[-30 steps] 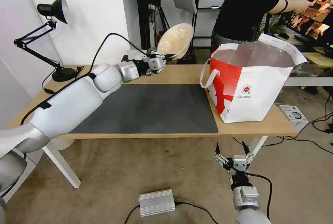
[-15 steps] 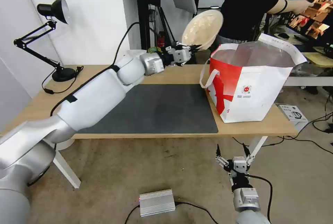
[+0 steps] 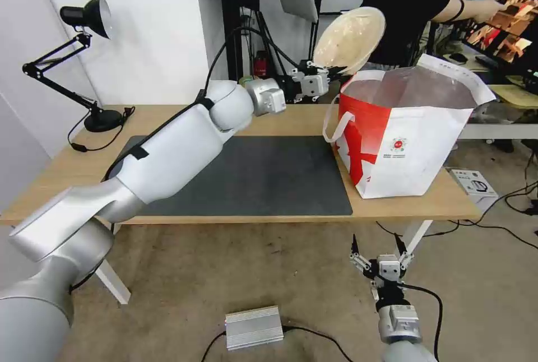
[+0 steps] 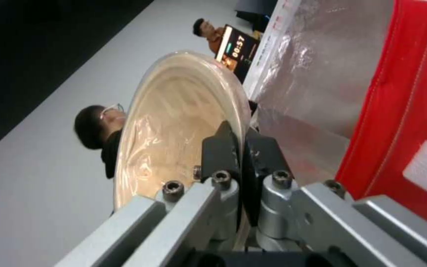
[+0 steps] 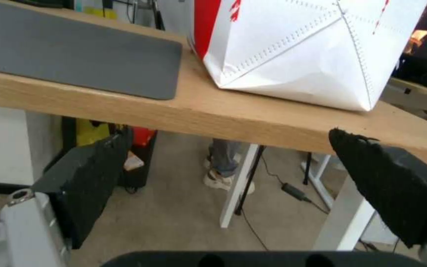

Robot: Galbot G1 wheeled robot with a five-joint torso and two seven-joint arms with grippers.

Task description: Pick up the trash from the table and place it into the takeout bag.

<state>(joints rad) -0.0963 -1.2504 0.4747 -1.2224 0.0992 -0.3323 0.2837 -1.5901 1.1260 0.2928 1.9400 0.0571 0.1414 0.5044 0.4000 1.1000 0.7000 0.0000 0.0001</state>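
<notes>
The beige shallow bowl (image 3: 349,40) hung tilted on edge just above the takeout bag's (image 3: 403,149) near rim, pinched at its rim by the left gripper (image 3: 330,73), apparently to tip in. The right gripper (image 3: 379,251) waited spread open in front of the table's near edge.

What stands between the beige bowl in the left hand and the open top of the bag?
Nothing visible does. The left hand grips the bowl by its rim, tilted on edge, just above the bag's near-left rim. The bag's mouth is open, with only its foil lining showing. The white handle hangs outside.
</notes>
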